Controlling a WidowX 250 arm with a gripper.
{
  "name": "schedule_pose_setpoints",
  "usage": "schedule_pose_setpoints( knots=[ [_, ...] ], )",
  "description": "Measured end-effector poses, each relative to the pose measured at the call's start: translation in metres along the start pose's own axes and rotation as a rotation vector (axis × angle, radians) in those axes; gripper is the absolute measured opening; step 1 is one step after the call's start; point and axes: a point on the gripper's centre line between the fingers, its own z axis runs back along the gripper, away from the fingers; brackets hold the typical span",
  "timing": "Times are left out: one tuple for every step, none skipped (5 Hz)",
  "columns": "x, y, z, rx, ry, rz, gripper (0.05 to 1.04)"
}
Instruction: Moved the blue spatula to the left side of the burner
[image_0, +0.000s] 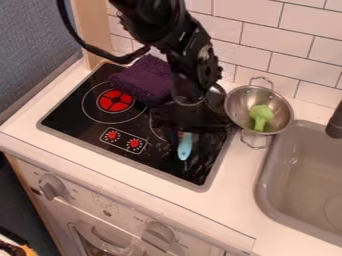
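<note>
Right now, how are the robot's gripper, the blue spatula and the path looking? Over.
Gripper over the stovetop's right part. Blue spatula just at gripper; whether gripped, can't tell. Purple cloth beside the red-centred burner, possibly in the way.

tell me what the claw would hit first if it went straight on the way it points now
Most likely the spatula, whose upper end shows right by the claw as it points down, then the stove. How much height lies between is unclear from this slant.
</note>
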Motion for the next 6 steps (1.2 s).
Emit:
schedule_pose_setpoints(
  knots=[
    [0.003,0.004,-0.002,-0.006,0.003,0.009,0.386],
    [0.003,0.003,-0.002,-0.008,-0.001,0.004,0.336],
    [0.002,0.003,-0.002,-0.014,-0.010,0.002,0.336],
    [0.000,0.004,0.000,-0.017,-0.014,-0.015,0.336],
    [-0.002,0.008,0.006,-0.016,-0.010,-0.018,0.336],
    [0.010,0.019,0.030,-0.049,-0.046,-0.007,0.336]
  ],
)
